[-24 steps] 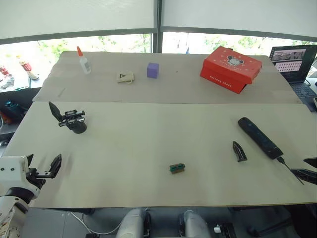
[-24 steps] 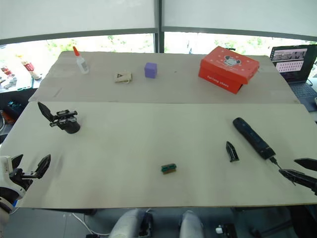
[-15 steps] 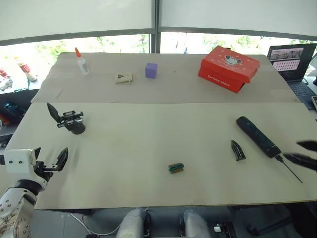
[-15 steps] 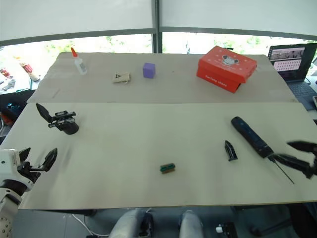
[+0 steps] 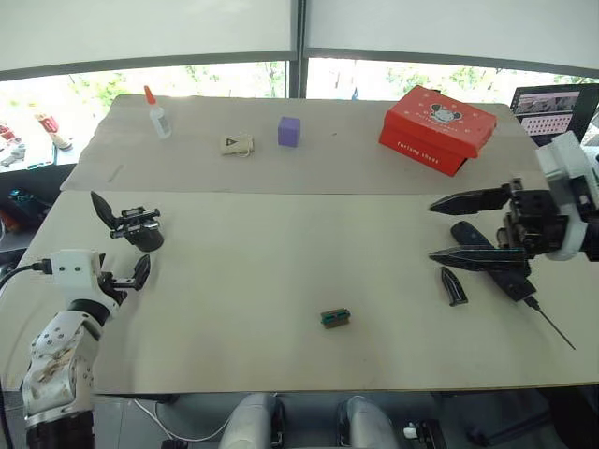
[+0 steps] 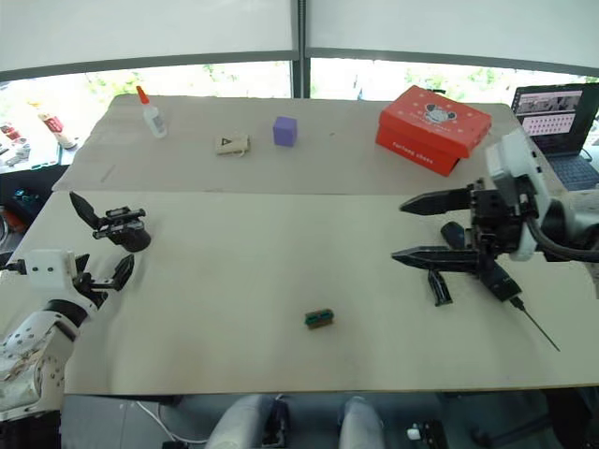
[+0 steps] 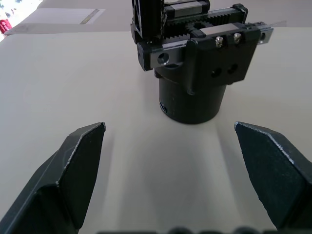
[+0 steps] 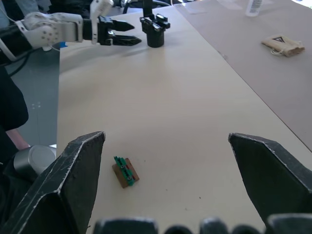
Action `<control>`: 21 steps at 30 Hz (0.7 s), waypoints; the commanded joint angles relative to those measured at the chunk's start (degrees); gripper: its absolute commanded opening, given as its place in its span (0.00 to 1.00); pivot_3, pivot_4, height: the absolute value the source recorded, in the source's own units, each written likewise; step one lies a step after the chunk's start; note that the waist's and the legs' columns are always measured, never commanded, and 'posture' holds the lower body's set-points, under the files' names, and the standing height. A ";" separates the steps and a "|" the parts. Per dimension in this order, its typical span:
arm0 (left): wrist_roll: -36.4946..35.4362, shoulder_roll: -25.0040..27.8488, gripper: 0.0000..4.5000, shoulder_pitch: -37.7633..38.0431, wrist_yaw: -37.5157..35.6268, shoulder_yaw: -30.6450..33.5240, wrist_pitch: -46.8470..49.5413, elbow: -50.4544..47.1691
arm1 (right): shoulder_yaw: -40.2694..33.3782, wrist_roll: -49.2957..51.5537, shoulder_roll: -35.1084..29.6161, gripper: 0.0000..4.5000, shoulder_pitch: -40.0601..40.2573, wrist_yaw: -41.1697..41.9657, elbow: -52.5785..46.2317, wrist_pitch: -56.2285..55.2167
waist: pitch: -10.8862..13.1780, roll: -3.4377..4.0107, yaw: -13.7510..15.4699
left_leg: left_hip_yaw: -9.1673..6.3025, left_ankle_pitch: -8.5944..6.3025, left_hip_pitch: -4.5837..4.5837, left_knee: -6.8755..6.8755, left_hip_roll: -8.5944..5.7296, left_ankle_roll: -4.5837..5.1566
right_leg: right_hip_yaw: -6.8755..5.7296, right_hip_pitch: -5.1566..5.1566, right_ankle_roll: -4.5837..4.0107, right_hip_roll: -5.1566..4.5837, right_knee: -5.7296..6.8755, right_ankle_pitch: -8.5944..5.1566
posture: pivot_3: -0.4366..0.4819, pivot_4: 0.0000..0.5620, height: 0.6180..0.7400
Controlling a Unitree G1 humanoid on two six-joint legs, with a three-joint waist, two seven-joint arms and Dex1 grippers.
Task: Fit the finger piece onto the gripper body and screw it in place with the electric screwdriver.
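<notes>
One beige tabletop (image 5: 281,281) carries one long black cylindrical electric screwdriver (image 5: 513,278) near its right edge, partly masked by the open right claw (image 5: 456,228). One small black tapered finger piece (image 5: 453,286) lies just beside it. One black cylindrical-based gripper body (image 5: 138,231) stands near the left edge, facing the open left claw (image 7: 170,165). One small green-and-brown block (image 5: 335,318) lies near the front edge.

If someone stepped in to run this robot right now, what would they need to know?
Left hand: open, empty, close to the gripper body at the table's left.
Right hand: open, empty, hovering above the finger piece and electric screwdriver on the right.
Done: nothing assembled; all three parts lie loose.
Left: pick up the finger piece, fit it on the body, screw it down.
</notes>
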 commanded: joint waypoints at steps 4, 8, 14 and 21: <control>3.27 -6.88 1.00 -5.51 10.58 -1.85 -2.20 -0.19 | 0.82 2.47 2.72 1.00 -2.57 -2.20 -4.08 1.10 | 0.02 -0.07 0.12 | 0.00 0.01 -0.01 0.02 -0.04 0.01 | -0.07 0.03 0.05 0.06 0.01 0.03 | 0.48 0.27 1.00; 4.67 -9.86 1.00 -7.40 15.42 -3.07 -2.27 -0.92 | 0.31 3.40 2.41 1.00 -2.07 -2.21 -4.55 1.38 | 0.07 -0.18 -0.01 | 0.00 0.02 -0.01 0.02 -0.06 0.02 | -0.10 0.03 0.06 0.22 0.02 0.04 | 0.48 0.27 1.00; 7.45 -12.20 1.00 -10.16 19.21 -5.59 -3.45 2.06 | 0.02 3.79 2.95 1.00 -2.02 -2.75 -4.50 1.01 | 0.08 -0.19 0.17 | 0.02 0.03 -0.01 0.05 -0.08 0.04 | -0.12 0.05 0.07 0.26 0.04 0.04 | 0.48 0.27 1.00; 9.25 -13.56 1.00 -13.64 21.56 -6.26 -6.51 7.89 | 0.11 4.18 3.89 1.00 -2.06 -3.72 -4.93 0.73 | 0.08 -0.20 0.21 | 0.02 0.04 -0.01 0.08 -0.07 0.04 | -0.13 0.05 0.07 0.30 0.07 0.04 | 0.48 0.27 1.00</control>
